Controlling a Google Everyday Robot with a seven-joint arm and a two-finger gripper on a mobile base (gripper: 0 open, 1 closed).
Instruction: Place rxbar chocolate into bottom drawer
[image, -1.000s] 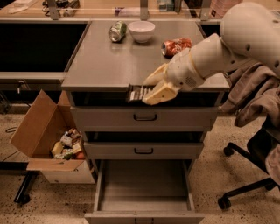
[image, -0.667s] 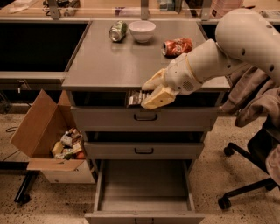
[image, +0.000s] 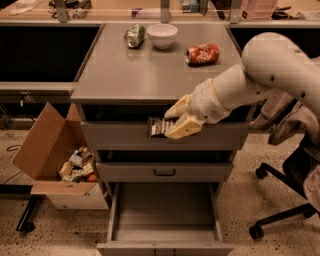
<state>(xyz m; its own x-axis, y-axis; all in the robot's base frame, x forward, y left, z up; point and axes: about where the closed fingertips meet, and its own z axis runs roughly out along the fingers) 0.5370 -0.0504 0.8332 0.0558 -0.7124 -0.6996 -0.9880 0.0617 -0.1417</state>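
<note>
The tool (image: 174, 121) is clamped on the bar (image: 157, 127) in the middle of the frame, high above the open bottom drawer (image: 165, 212). Next, I think, it must go down and let go inside.

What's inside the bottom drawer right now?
Only bare grey floor shows in the bottom drawer; its rear, under the middle drawer, is hidden. The gripper holds the rxbar chocolate up by the top drawer.

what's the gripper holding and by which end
The gripper, in front of the top drawer, holds the rxbar chocolate by its right end.
</note>
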